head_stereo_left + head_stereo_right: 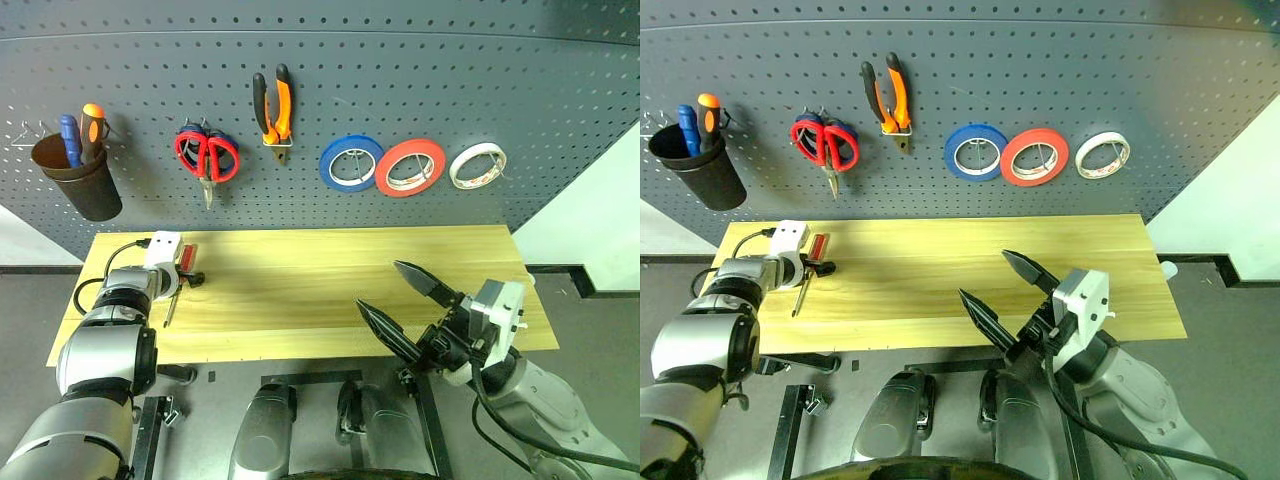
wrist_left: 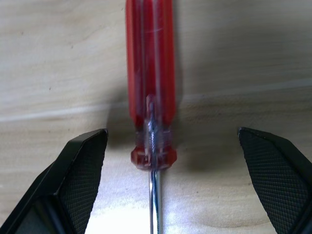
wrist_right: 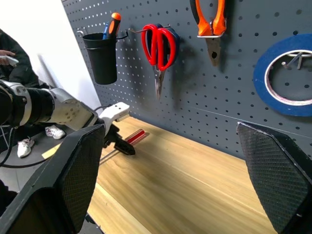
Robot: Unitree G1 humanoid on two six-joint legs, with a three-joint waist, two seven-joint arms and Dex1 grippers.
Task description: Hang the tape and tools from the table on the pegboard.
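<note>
one red screwdriver between open left end effector fingers

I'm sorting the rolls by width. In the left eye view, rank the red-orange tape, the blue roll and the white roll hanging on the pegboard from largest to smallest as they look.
1. Red-orange tape, slightly the largest.
2. Blue roll, close to the red one, so that order is unsure.
3. White roll, clearly smallest.
</note>
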